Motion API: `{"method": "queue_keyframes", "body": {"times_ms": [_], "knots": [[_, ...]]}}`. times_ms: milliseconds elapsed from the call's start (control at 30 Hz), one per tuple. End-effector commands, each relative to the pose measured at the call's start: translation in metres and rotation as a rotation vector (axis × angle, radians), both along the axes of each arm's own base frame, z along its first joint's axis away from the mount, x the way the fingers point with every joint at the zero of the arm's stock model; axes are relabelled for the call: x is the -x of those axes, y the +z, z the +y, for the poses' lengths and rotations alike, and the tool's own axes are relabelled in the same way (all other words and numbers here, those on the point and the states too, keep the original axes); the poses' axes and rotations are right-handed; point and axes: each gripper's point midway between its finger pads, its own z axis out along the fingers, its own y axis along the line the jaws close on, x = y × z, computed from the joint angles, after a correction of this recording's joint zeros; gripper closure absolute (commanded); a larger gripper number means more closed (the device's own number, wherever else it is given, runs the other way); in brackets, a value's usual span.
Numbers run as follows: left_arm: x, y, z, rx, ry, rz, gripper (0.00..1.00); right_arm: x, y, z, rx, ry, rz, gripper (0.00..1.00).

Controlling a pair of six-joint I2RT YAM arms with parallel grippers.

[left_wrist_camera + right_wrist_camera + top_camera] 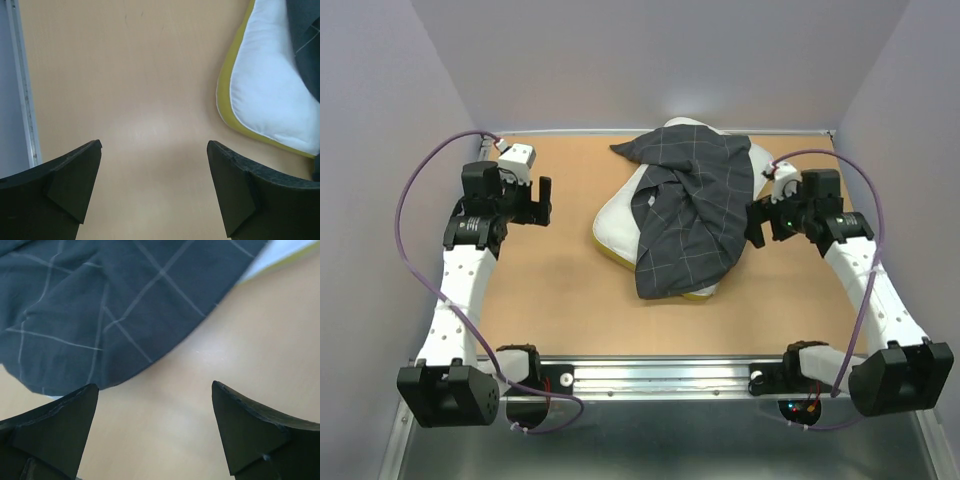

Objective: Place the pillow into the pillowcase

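Pillow (618, 225) lies mid-worktop (550, 300), toward the far side, angled. Pillowcase (695, 210) is draped crumpled over the top of it, covering most of the right and centre. The pillow's white left face and yellow edge band stick out on the left and at the near edge, and a white bit shows at the far right corner. Cannot tell from the top view whether any of the pillow sits inside the case; it looks just laid over.

Left end effector (542, 203) sits left of the pillow, near it but apart, pointing right. Its wrist view shows the jaws spread wide over bare worktop (125, 75), holding nothing, with the pillow (270, 90) at upper right and a strip of pillowcase (305, 35) at the top right corner.

Right end effector (756, 225) sits just beside the right edge of the pillowcase, pointing left. Its wrist view shows the jaws wide apart over bare worktop (240, 340), gripping nothing. The pillowcase (100, 305) fills the upper left of that view, its hem close ahead of the left finger but apart from it. A pale sliver at top right is probably pillow, with a yellow edge.

Purple cables loop from both arms.
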Motion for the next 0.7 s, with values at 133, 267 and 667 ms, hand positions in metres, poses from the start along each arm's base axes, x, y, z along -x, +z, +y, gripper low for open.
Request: {"method": "queue_keyframes", "body": {"times_ms": [133,267,667], "knots": [[-0.01,0.022,-0.026,0.182,-0.134,0.046,0.01,0.032,-0.045,0.091,0.252,0.338,-0.014,0.0],[-0.012,0.027,-0.023,0.228,-0.165,0.067,0.01,0.052,-0.059,0.137,0.363,0.512,-0.044,0.0],[-0.004,0.012,-0.025,0.247,-0.186,0.1,0.01,0.087,-0.104,0.223,0.685,0.774,-0.251,0.0]]}}
